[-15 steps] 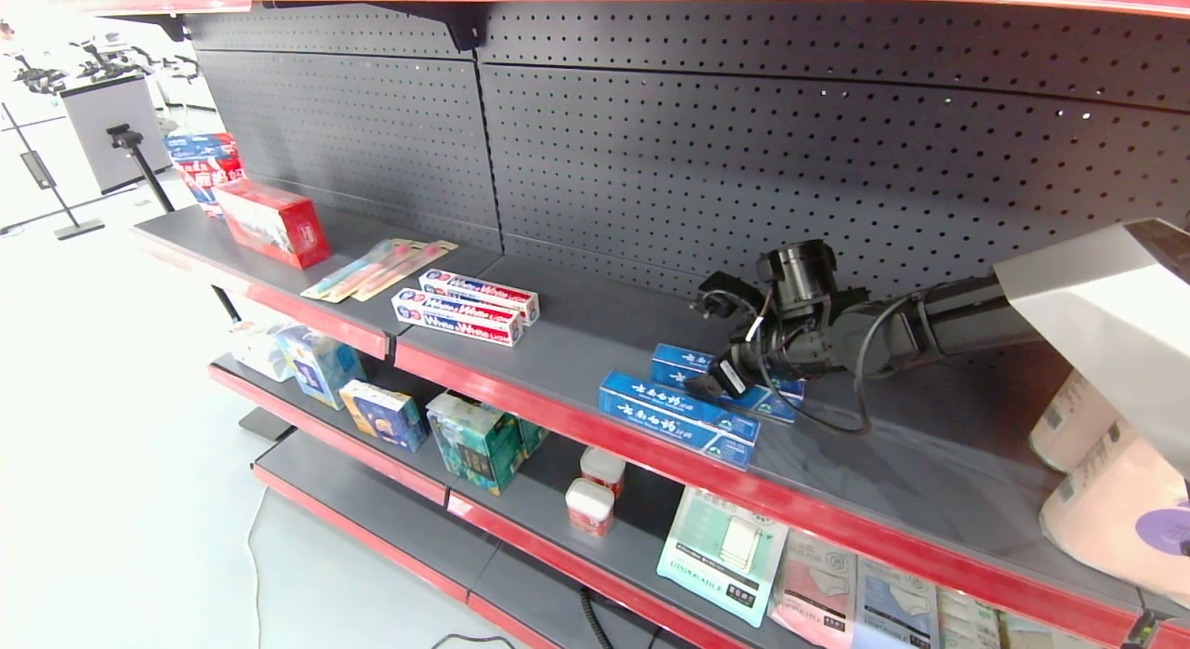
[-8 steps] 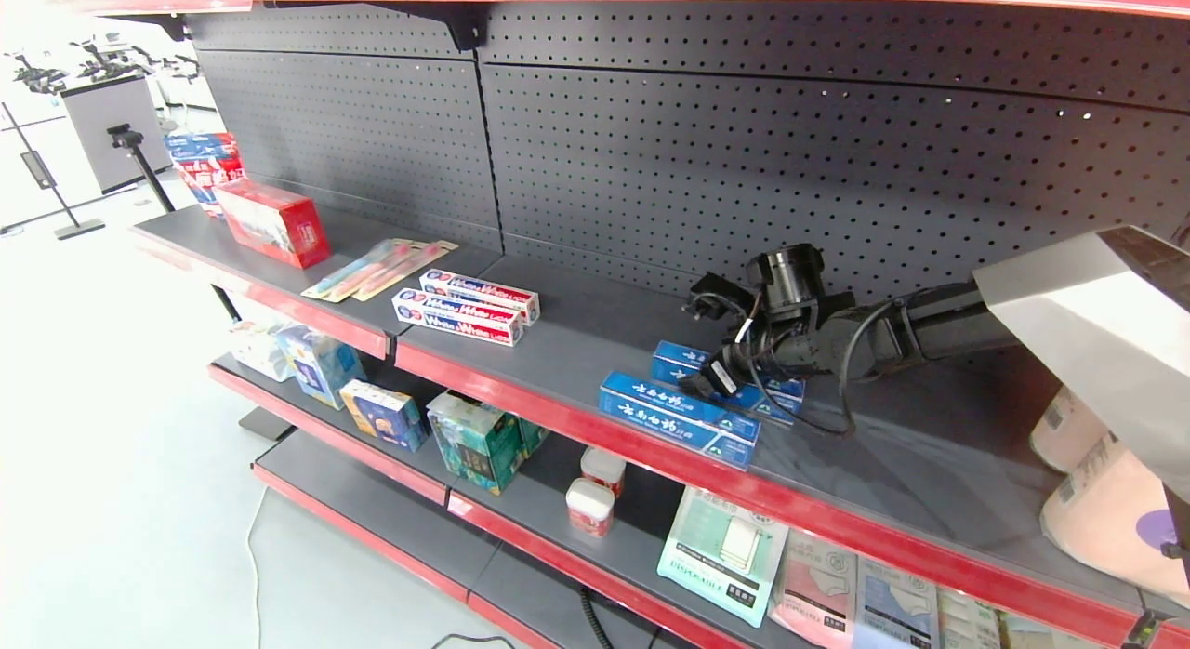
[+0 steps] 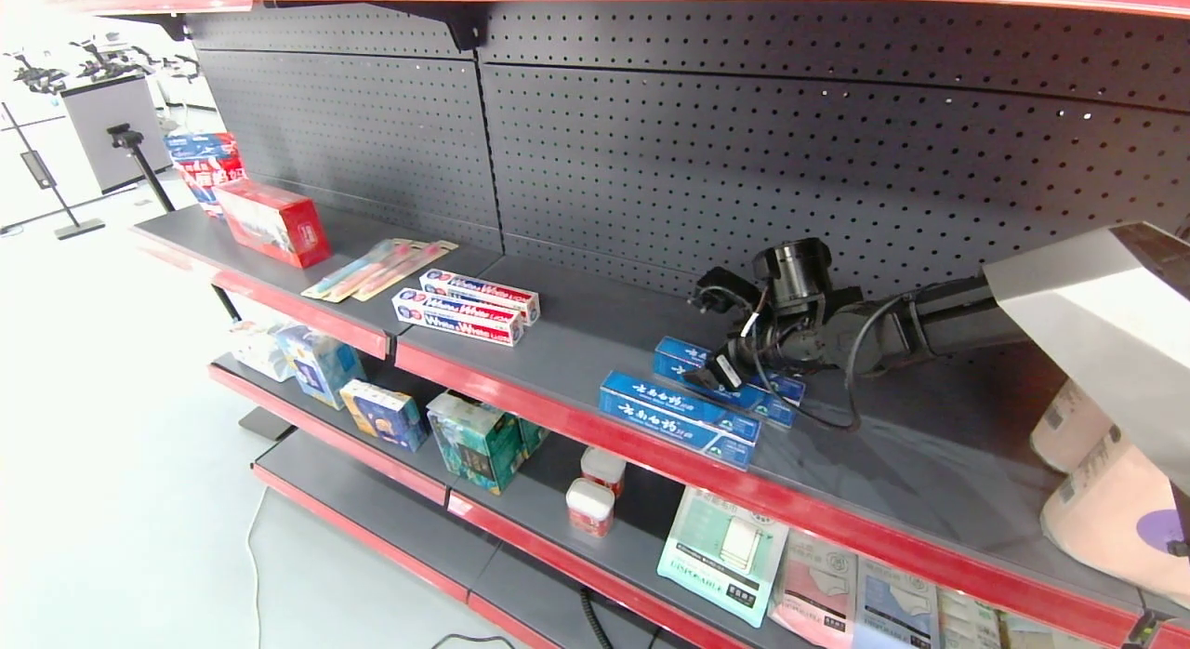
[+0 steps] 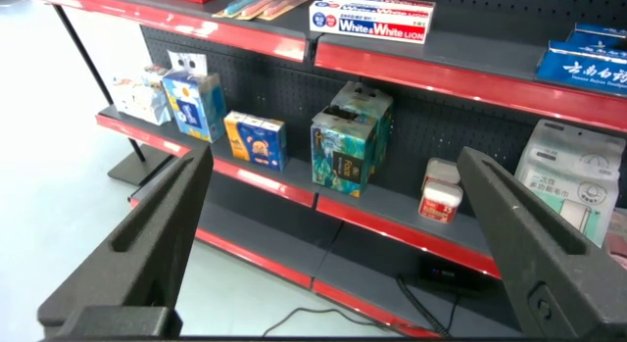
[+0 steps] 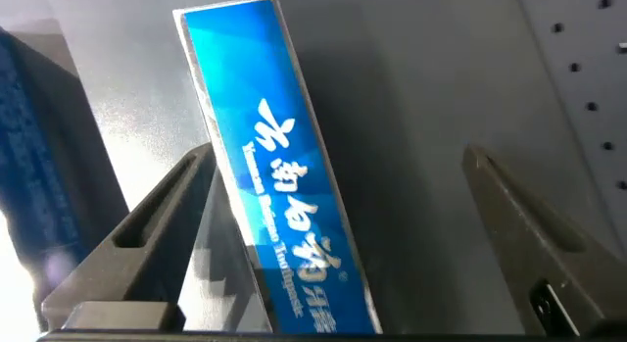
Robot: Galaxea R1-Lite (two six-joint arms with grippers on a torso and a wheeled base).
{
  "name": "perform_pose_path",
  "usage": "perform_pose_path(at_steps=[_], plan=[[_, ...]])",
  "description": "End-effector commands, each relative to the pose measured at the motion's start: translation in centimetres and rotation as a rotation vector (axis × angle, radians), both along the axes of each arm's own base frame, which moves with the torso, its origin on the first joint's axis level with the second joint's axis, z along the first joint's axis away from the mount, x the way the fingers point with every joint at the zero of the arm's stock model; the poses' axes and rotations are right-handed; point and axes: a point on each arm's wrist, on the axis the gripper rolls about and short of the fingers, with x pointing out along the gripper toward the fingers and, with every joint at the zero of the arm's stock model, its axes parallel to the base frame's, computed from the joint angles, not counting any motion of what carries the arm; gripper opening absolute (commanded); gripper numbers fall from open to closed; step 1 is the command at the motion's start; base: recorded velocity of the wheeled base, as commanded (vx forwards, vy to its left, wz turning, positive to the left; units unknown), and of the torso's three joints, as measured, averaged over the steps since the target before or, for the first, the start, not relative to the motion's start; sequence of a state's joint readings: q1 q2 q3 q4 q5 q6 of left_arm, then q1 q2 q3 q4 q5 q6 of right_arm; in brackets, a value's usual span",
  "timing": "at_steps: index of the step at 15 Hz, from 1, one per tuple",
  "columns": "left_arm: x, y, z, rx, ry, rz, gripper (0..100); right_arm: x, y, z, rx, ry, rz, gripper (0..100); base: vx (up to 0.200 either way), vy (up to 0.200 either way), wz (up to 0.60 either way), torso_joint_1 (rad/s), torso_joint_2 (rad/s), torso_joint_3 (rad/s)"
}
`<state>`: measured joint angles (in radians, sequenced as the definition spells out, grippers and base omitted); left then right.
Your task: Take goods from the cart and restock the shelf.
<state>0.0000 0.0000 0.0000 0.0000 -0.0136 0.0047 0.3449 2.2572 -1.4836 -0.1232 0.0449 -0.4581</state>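
Two blue toothpaste boxes lie on the grey shelf (image 3: 595, 328): a front box (image 3: 679, 417) at the red edge and a back box (image 3: 683, 356) behind it. My right gripper (image 3: 714, 374) reaches in from the right and hovers low over the back box. In the right wrist view this back box (image 5: 279, 185) lies flat between the open fingers (image 5: 147, 244) of the right gripper (image 5: 338, 161), close to one finger, with bare shelf (image 5: 421, 107) on its other side. My left gripper (image 4: 333, 156) stands open and empty, facing the lower shelves.
White toothpaste boxes (image 3: 465, 310), toothbrushes (image 3: 376, 268) and a red box (image 3: 274, 223) lie further left on the shelf. Pink paper rolls (image 3: 1116, 509) stand at the far right. Bare shelf (image 3: 930, 444) lies between them and the blue boxes. Lower shelves hold several boxes (image 4: 351, 136).
My right wrist dipped slightly and then came back up a little over the back blue box. Both blue boxes stay on the shelf.
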Motion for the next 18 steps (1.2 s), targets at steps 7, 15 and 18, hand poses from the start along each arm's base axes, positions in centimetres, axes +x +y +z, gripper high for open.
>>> perform_pose_path(at_steps=[7, 15, 18], plan=[[0.0, 0.0, 0.0, 0.000, 0.000, 0.000, 100, -1.5, -3.1, -0.5, -0.079, 0.039, 0.004, 100, 0.000, 0.000, 0.00, 0.000, 0.00, 0.000], [0.0, 0.0, 0.0, 0.000, 0.000, 0.000, 100, -1.3, -6.0, -0.3, -0.145, 0.023, 0.003, 100, 0.000, 0.000, 0.00, 0.000, 0.00, 0.000], [0.0, 0.0, 0.0, 0.000, 0.000, -0.002, 100, -2.0, -6.1, 0.0, -0.135, 0.030, 0.020, 100, 0.000, 0.000, 0.00, 0.000, 0.00, 0.000]])
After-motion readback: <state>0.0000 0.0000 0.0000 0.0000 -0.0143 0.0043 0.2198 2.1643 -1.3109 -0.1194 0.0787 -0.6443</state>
